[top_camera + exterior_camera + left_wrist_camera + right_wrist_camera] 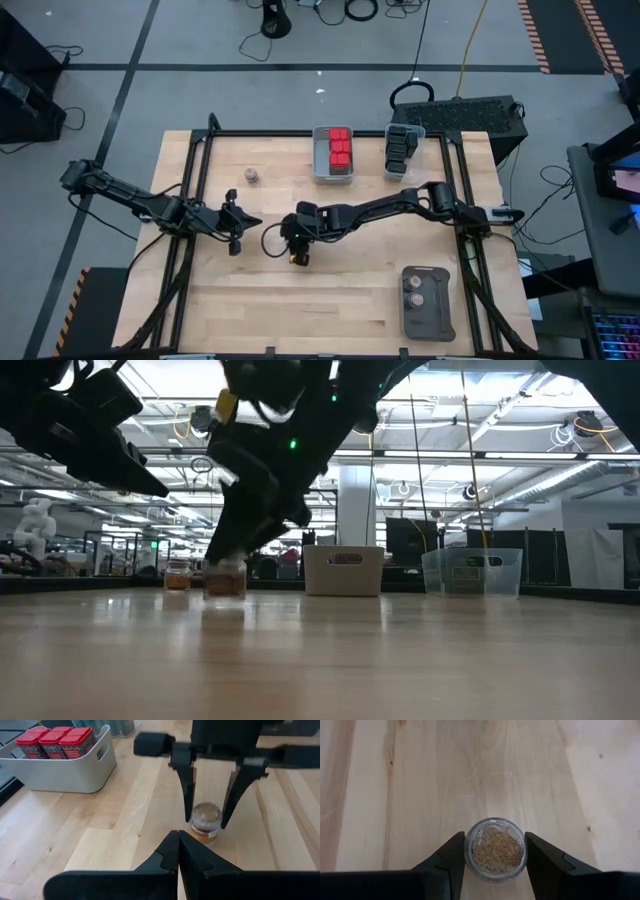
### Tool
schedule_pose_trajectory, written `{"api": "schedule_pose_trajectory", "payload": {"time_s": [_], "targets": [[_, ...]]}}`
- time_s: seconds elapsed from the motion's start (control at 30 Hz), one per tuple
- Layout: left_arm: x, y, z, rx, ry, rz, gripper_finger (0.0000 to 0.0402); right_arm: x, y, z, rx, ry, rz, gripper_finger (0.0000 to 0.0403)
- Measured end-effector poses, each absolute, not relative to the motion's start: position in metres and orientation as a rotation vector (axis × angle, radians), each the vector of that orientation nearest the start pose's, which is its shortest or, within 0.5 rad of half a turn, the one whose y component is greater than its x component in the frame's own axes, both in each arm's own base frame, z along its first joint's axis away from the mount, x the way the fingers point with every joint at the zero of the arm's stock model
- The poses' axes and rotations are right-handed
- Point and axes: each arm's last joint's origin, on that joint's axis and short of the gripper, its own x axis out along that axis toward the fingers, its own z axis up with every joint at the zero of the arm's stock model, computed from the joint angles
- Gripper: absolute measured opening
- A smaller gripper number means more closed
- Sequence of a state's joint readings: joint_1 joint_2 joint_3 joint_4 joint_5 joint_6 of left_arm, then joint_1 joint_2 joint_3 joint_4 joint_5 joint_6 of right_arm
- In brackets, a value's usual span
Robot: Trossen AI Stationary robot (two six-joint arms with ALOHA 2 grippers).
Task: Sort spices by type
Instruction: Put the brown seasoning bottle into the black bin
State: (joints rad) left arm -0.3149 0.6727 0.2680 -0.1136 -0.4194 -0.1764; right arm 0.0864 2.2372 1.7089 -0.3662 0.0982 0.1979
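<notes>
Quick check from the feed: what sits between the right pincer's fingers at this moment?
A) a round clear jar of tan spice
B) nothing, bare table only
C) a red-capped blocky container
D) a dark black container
A: the right wrist view shows the round jar held just above the wooden table between the fingers of the right pincer, one on each side of it.

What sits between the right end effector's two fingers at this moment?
A round spice jar is held upright just above the table between the right end effector fingers, clearest in the right wrist view; the left wrist view confirms it.
</notes>
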Motion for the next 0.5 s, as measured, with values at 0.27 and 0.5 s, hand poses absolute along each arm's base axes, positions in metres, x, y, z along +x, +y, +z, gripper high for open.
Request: {"api": "schedule_pose_trajectory", "payload": {"time_s": [0.27,0.5], "targets": [[0.141,-0.034,0.18,0.009,0.479,0.119,0.0008,0.461,0.043,0.219,0.086,0.882,-0.083,0.0161],[0.141,-0.034,0.18,0.008,0.477,0.119,0.0008,0.426,0.065,0.278,0.067,0.859,-0.026,0.0156]]}}
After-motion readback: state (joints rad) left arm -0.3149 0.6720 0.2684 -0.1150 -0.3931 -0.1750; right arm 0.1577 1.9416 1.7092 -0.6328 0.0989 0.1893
